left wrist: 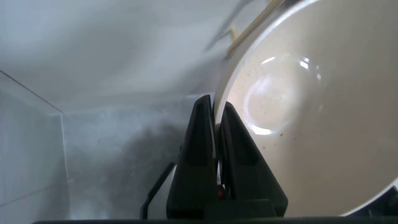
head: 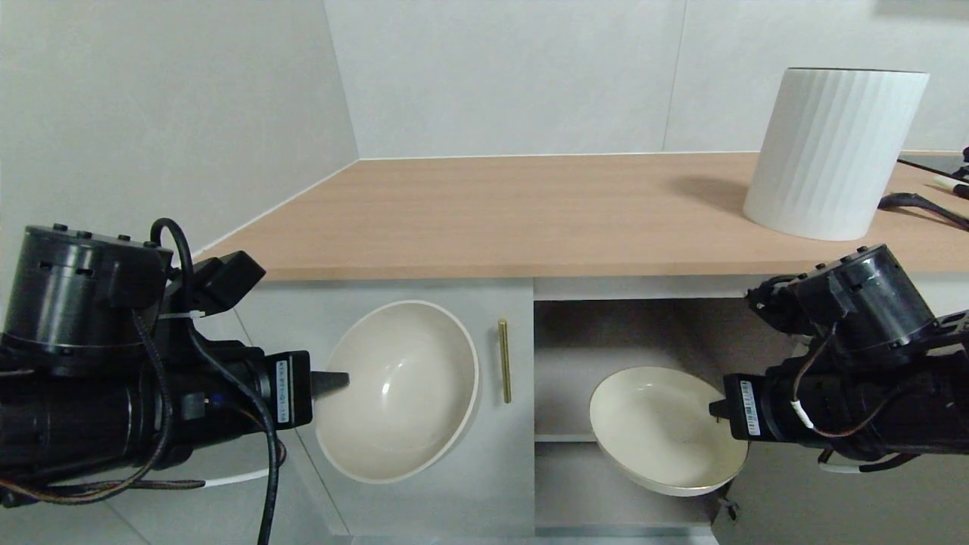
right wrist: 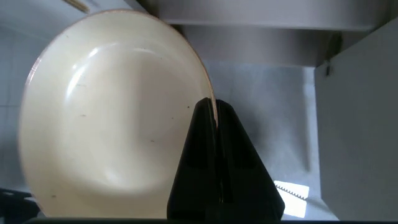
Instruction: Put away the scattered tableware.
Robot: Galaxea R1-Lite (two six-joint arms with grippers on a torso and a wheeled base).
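Cabinet opening [head: 606,333] sits just behind small bowl [head: 658,431], clamped by right gripper [head: 715,409] (the nearer one). Left gripper [head: 339,380] clamps big bowl [head: 401,393] at its rim.

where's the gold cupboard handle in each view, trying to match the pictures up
Head view: the handle stands upright on the closed door, between the left bowl and the right bowl.
Left wrist view: a thin gold bar just past the left bowl's rim.
Right wrist view: a short gold sliver at the picture's edge, beyond the right bowl.
Shared landmark: the closed door that carries it.
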